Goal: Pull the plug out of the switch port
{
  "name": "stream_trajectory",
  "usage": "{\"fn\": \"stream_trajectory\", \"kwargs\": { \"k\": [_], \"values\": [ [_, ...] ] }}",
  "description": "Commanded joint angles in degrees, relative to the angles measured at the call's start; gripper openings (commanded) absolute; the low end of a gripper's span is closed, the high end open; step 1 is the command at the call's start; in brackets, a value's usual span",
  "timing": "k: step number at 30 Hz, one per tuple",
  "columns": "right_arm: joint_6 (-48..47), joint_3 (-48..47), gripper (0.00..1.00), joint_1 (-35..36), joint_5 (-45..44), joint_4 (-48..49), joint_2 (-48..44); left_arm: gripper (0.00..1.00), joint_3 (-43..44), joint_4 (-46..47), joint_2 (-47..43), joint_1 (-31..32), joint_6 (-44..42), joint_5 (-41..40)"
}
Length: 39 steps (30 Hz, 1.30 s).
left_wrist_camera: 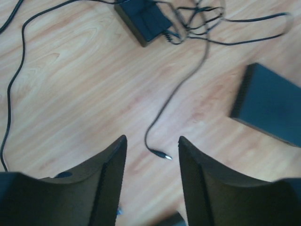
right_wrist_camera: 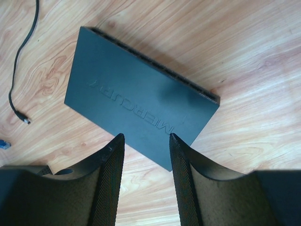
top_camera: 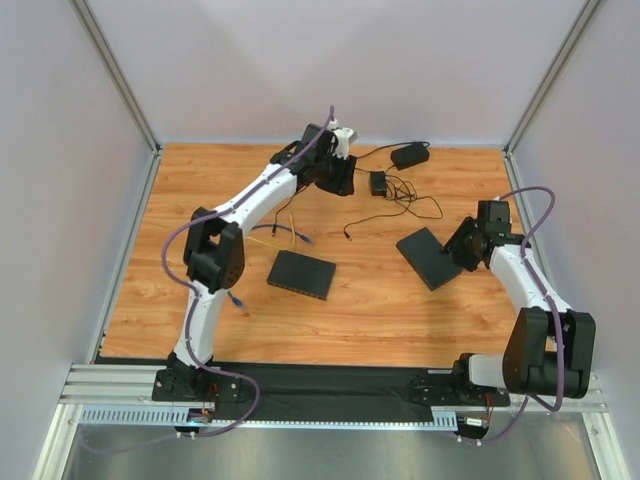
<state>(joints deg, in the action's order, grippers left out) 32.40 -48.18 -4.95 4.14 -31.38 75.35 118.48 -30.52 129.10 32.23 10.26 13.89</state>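
Note:
The switch (top_camera: 429, 257) is a flat black oblong box at the right of the wooden table, marked MERCURY in the right wrist view (right_wrist_camera: 136, 101), with sockets along its far long edge. No cable shows in it. A black cable's small barrel plug (top_camera: 346, 237) lies loose on the wood left of the switch, and shows in the left wrist view (left_wrist_camera: 164, 156) and the right wrist view (right_wrist_camera: 24, 120). My left gripper (top_camera: 343, 180) is open and empty above the plug (left_wrist_camera: 151, 141). My right gripper (top_camera: 462, 246) is open and empty over the switch's near corner (right_wrist_camera: 145, 136).
A second flat black box (top_camera: 301, 274) lies mid-table. A small black adapter (top_camera: 378, 183), a larger black power brick (top_camera: 409, 155) and tangled black cables (top_camera: 415, 203) lie at the back. Yellow and blue cables (top_camera: 290, 232) lie under the left arm. White walls enclose the table.

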Motion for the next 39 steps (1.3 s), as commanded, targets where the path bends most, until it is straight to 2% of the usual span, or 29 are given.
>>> {"fn": "stream_trajectory", "kwargs": {
  "k": [1, 2, 6, 10, 15, 20, 30, 34, 39],
  "values": [
    [-1.0, -2.4, 0.45, -2.3, 2.1, 1.5, 1.9, 0.53, -6.7, 1.2, -12.4, 0.9, 4.6, 3.8],
    [-0.9, -2.5, 0.45, -2.6, 3.2, 2.2, 2.5, 0.51, -11.4, 2.0, -13.9, 1.8, 7.1, 5.5],
    [-0.5, -4.2, 0.46, -5.0, 7.2, 3.7, 7.0, 0.34, -20.3, 7.7, -18.9, 6.6, 11.6, 6.9],
    [-2.8, -7.7, 0.47, -5.8, 9.0, 3.0, 11.5, 0.32, -23.3, 11.9, -17.0, 11.7, 16.5, 7.6],
    [-7.6, -10.4, 0.5, -6.0, 10.2, 2.7, 14.9, 0.31, -19.9, 14.0, -8.7, 15.1, 22.8, 9.4],
    [-10.3, -11.2, 0.57, -6.2, 9.0, 3.2, 16.6, 0.33, -18.5, 16.8, -4.0, 16.2, 27.1, 7.0],
    [-9.6, -10.2, 0.57, -7.8, 11.6, 6.1, 21.8, 0.38, -12.3, 18.9, 5.3, 16.2, 33.8, 9.3],
    [-8.3, -7.6, 0.56, -7.8, 13.3, 7.6, 20.3, 0.38, -7.8, 17.8, 8.9, 16.3, 33.5, 11.4],
    [-3.7, 0.3, 0.54, -7.7, 16.4, 11.0, 13.9, 0.39, -6.5, 17.1, 11.8, 16.4, 32.9, 12.7]
  ]
}}
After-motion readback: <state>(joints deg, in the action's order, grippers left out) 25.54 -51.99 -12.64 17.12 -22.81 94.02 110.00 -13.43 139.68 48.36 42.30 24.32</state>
